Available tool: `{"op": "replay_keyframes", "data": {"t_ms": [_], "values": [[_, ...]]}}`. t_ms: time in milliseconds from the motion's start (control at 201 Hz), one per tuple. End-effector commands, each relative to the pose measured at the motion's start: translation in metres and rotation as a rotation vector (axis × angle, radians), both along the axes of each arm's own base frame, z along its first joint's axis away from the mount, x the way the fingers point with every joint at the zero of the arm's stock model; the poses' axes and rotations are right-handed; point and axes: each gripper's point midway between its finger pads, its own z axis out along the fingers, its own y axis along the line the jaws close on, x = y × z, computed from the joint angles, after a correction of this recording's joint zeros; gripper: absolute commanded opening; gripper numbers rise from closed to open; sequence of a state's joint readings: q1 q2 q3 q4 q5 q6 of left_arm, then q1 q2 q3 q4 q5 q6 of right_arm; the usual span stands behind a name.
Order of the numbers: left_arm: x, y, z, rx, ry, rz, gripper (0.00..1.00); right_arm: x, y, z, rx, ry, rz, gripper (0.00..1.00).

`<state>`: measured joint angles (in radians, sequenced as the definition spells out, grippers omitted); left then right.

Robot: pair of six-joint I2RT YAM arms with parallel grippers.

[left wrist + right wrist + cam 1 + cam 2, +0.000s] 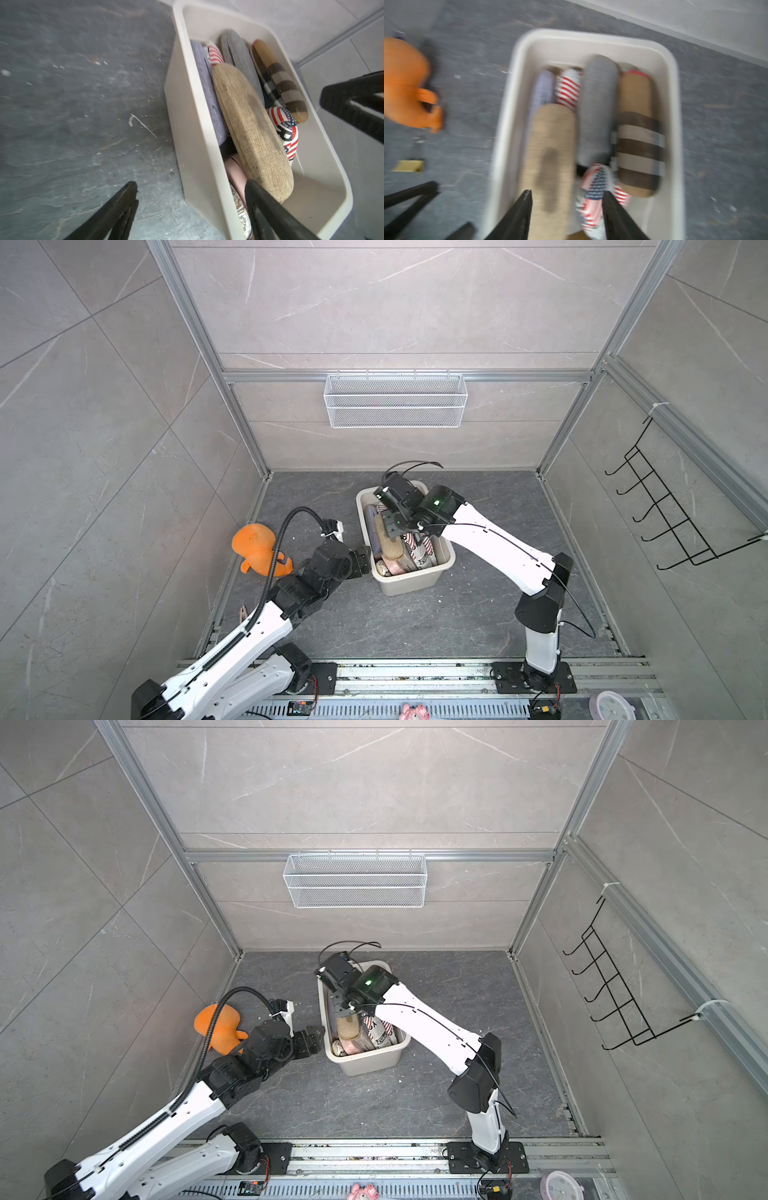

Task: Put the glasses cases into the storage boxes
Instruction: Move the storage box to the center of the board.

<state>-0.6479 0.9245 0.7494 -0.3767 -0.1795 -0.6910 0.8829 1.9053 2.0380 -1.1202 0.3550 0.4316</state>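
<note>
Cases (252,133) of tan, grey, lilac, plaid and flag print fill the storage box (409,587) mid-table; none shows outside it, so little seems left; right tool (566,209) straddles the tan case, jaws apart; left tool (191,207) open across the box's wall.

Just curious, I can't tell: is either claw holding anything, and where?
Nothing is gripped. The right gripper stands open over the tan case; the left gripper stands open astride the tub wall.
</note>
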Motion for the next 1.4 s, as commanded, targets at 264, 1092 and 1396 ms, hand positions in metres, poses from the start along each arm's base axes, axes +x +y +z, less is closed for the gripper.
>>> {"op": "replay_keyframes", "data": {"t_ms": [264,1092,1396], "values": [[0.022,-0.035,-0.007,-0.121,0.105,-0.143,0.66,-0.029,-0.092,-0.054,-0.016,0.19,0.012,0.39],[0.055,-0.059,-0.009,-0.052,0.088,-0.222,0.32,-0.069,-0.098,-0.075,0.165,0.149,-0.203,0.14],[0.048,-0.039,0.005,0.002,0.033,-0.181,0.56,-0.065,-0.103,-0.034,0.199,0.061,-0.185,0.49]]}}
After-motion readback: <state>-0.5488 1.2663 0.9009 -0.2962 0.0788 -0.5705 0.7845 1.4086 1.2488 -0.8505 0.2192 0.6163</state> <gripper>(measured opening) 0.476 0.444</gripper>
